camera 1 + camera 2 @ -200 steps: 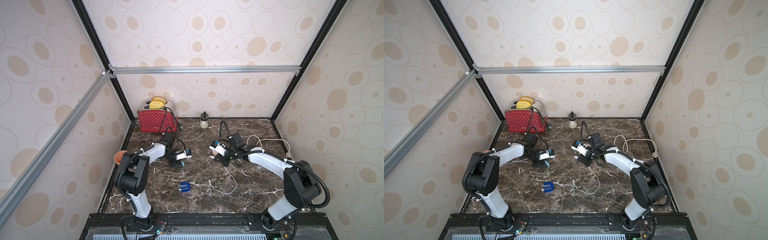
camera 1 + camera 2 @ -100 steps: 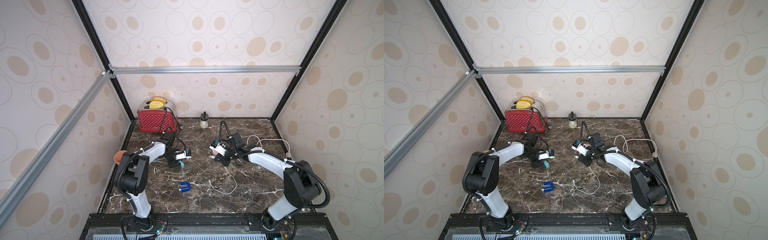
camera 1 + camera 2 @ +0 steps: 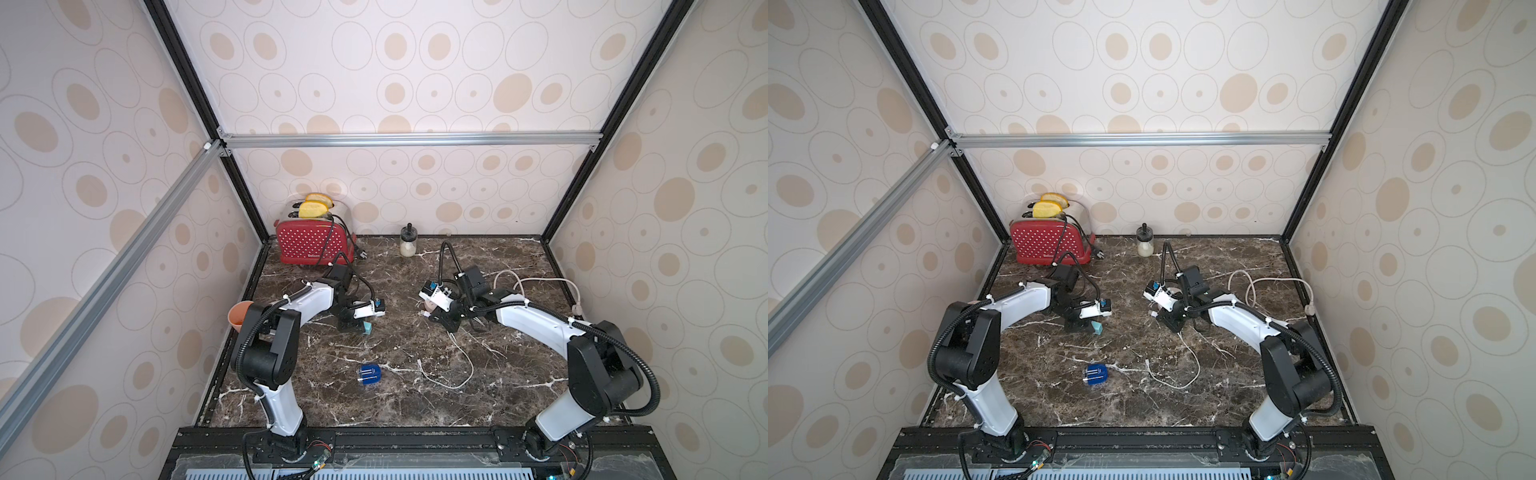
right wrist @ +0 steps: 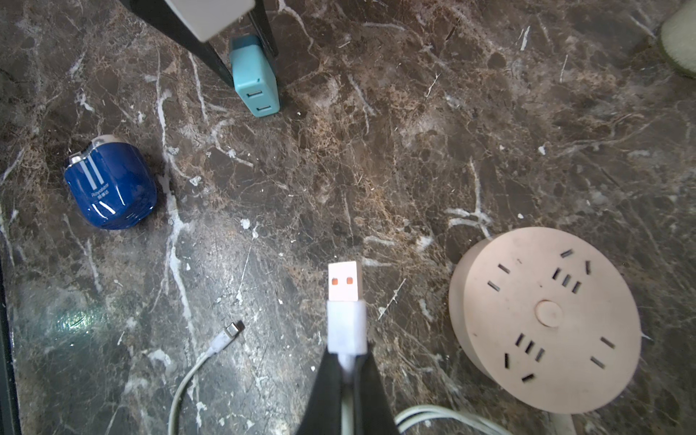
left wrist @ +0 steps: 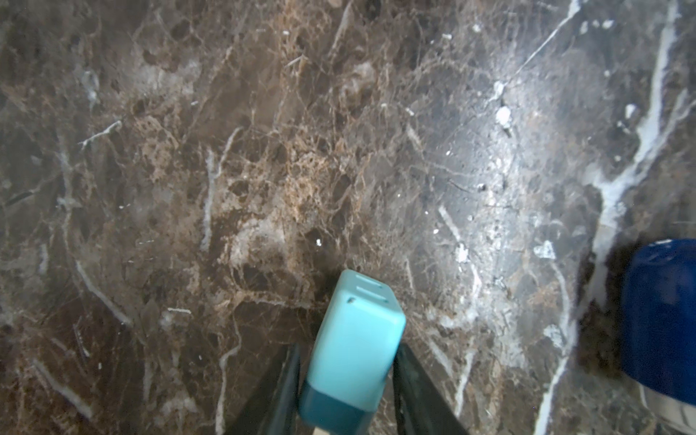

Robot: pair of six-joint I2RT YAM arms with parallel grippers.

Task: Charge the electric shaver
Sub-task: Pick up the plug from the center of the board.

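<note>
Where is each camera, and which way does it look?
Top views: high behind the bases, looking down at the marble table; left arm, right arm show whole.
Left wrist: on left arm, facing the table; left gripper clasps the teal adapter.
Right wrist: on right arm, facing the table; right gripper pinches the white USB plug.
Shared: both wrist views show teal adapter, electric shaver.
</note>
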